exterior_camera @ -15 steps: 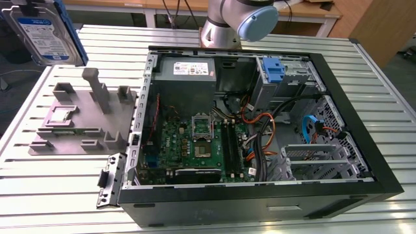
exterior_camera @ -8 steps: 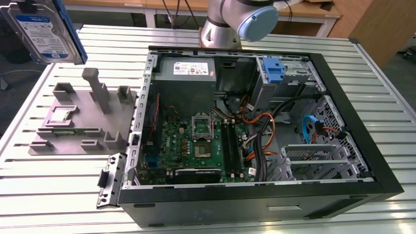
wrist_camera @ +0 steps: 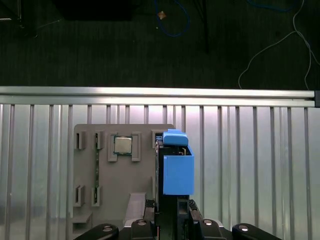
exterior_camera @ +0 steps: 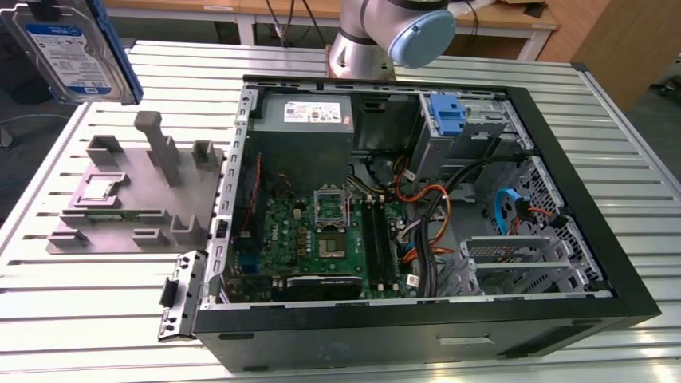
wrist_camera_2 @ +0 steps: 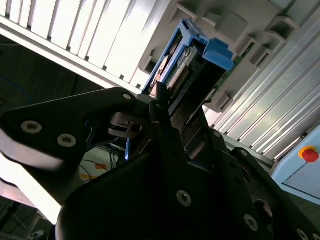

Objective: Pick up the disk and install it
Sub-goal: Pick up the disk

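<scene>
Disk in hand, up in the air, not in the case yet.

Gripper (wrist_camera: 172, 212) is clamped on the disk (wrist_camera: 177, 172) at one end, jaws pinching what look like its flat faces, and the rest of the drive sticks out past the fingers. In the exterior view the disk (exterior_camera: 69, 56) hangs high at that view's left, above the grey fixture (exterior_camera: 127, 207) and well apart from the open computer case (exterior_camera: 426, 335). Handling, my read: dense, rigid metal body with smooth sides, so it could slip or lever in an end grip. It's shock-sensitive, with exposed board and connector. The blue carrier frame (wrist_camera_2: 218, 52) is plastic and will flex, so grip the metal, not the rails. Farthest off: blue bracket (exterior_camera: 447, 116) at the case's back corner.
</scene>
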Robot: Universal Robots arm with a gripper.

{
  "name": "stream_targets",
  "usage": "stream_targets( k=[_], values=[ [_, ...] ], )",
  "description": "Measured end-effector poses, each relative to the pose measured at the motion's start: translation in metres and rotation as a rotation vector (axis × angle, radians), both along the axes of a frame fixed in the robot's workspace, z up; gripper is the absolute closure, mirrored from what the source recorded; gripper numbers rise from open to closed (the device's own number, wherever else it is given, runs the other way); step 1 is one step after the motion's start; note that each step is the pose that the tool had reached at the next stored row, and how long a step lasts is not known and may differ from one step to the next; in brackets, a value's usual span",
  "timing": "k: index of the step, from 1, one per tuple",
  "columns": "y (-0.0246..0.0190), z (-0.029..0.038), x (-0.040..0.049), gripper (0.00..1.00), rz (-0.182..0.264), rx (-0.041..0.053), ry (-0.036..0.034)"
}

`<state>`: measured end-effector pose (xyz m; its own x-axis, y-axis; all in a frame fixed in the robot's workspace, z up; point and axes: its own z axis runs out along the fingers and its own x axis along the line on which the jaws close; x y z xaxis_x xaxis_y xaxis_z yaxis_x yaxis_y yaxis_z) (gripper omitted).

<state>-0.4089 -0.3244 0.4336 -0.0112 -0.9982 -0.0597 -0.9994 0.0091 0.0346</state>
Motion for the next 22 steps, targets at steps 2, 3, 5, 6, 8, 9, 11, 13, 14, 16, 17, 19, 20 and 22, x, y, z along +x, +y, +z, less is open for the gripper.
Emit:
stream_targets(
  k=[2, 3, 5, 6, 8, 9, 11, 13, 14, 16, 17, 19, 20, 22],
  values=[
    [0.0000, 0.0000, 0.0000, 0.65, 0.000, 0.0009, 0.0000],
    [0.0000, 0.0000, 0.0000, 0.65, 0.000, 0.0009, 0.0000],
    [0.0000, 0.0006, -0.0001, 0.65, 0.000, 0.0008, 0.0001],
    [-0.0001, 0.0008, -0.0001, 0.65, 0.000, 0.0009, -0.0001],
    [0.0000, 0.0012, 0.0000, 0.65, 0.000, 0.0009, -0.0001],
    [0.0000, 0.0013, 0.0000, 0.65, 0.000, 0.0009, -0.0001],
    [0.0000, 0.0019, 0.0000, 0.65, 0.000, 0.0008, 0.0000],
    [0.0000, 0.0032, 0.0000, 0.65, 0.000, 0.0009, 0.0000],
    [0.0000, 0.0041, 0.0000, 0.65, 0.000, 0.0009, 0.0000],
    [0.0000, 0.0057, 0.0000, 0.65, 0.000, 0.0009, 0.0000],
    [0.0000, 0.0064, 0.0000, 0.65, 0.000, 0.0009, 0.0000],
    [0.0000, 0.0078, 0.0000, 0.65, 0.000, 0.0009, 0.0000],
    [0.0000, 0.0085, 0.0000, 0.65, 0.000, 0.0009, 0.0000],
    [0.0000, 0.0097, 0.0000, 0.65, 0.000, 0.0009, 0.0000]
  ],
)
